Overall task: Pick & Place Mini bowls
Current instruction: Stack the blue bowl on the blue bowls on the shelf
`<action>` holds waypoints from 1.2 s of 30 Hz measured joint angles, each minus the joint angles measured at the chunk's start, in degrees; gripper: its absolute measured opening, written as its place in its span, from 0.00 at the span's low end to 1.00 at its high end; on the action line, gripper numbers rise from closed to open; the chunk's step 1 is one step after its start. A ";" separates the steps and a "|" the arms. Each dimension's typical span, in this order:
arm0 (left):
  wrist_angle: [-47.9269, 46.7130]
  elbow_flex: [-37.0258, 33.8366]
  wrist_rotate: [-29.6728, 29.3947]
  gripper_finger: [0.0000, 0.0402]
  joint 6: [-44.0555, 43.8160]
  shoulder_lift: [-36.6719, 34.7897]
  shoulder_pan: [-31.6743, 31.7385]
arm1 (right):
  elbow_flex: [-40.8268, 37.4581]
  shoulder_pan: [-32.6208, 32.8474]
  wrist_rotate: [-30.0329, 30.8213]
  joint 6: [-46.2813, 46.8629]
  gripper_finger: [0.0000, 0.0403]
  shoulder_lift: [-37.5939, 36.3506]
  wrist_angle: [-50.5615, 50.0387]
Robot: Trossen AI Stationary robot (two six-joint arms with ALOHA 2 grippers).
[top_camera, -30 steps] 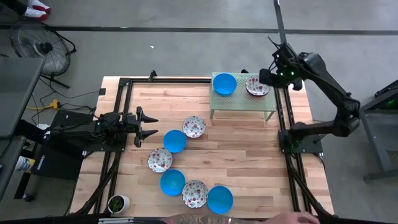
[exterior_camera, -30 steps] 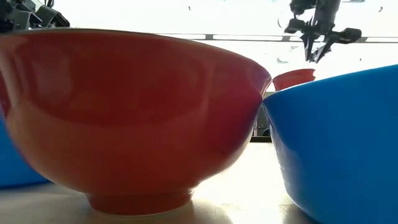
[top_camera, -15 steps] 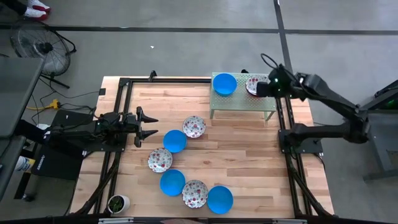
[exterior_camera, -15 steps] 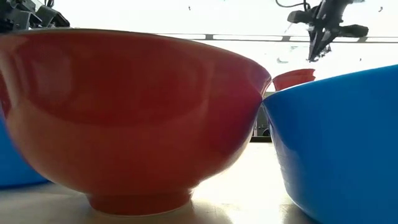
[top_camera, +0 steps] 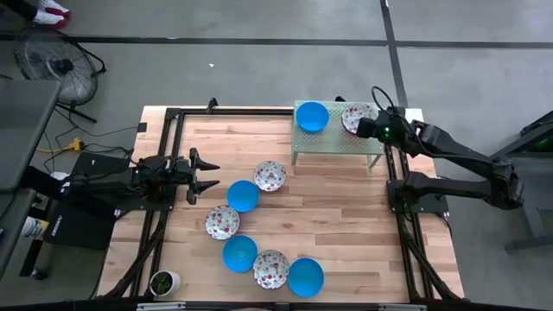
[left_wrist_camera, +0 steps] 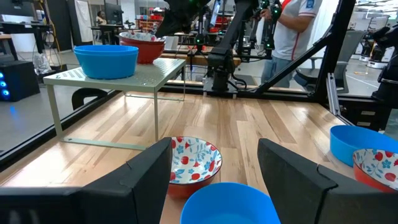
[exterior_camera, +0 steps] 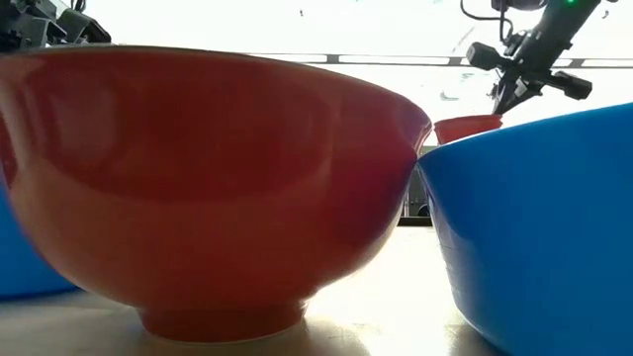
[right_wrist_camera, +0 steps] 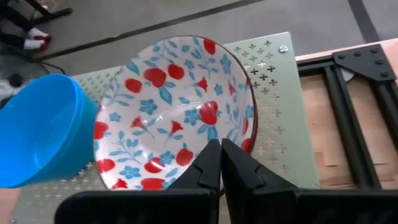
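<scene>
Right gripper (right_wrist_camera: 220, 163) clenched empty, seemingly just above upright, mouth-up floral bowl (right_wrist_camera: 174, 112) on green stand (right_wrist_camera: 273, 130).

Glossy bowls (top_camera: 243, 195), wooden table (top_camera: 346, 216)

Bare wooden table (top_camera: 337, 207) is lying open between the green stand (top_camera: 337, 149) and the bowl cluster (top_camera: 255, 229). Black frame rails (top_camera: 396, 168) are hemming both sides.

blue bowls (top_camera: 312, 116): 4 | floral bowls (top_camera: 270, 176): 4 | arms: 2 | plant cup (top_camera: 162, 282): 1
</scene>
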 joint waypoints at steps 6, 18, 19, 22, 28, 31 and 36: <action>0.00 0.00 0.00 0.58 0.01 0.00 0.01 | 0.49 -0.02 -1.53 -1.78 0.00 0.02 1.84; 0.01 0.00 -0.01 0.58 0.01 0.00 0.01 | 7.60 2.07 -20.02 -7.54 0.00 2.34 1.31; 0.00 0.00 -0.01 0.58 0.01 0.01 0.01 | 7.94 2.67 -20.96 -8.55 0.00 2.53 1.33; 0.00 0.00 0.00 0.58 -0.01 0.00 -0.01 | 8.29 4.58 -23.86 -12.22 0.00 2.71 1.38; 0.00 0.00 0.00 0.58 0.01 0.00 -0.01 | 8.30 9.53 -33.16 -19.06 0.00 2.57 1.20; 0.00 0.00 -0.02 0.58 -0.01 0.00 0.01 | 8.31 14.27 -35.52 -21.55 0.00 2.58 0.29; 0.01 0.00 0.00 0.58 0.01 0.01 0.00 | 8.32 24.22 -35.68 -22.21 0.00 3.75 -3.71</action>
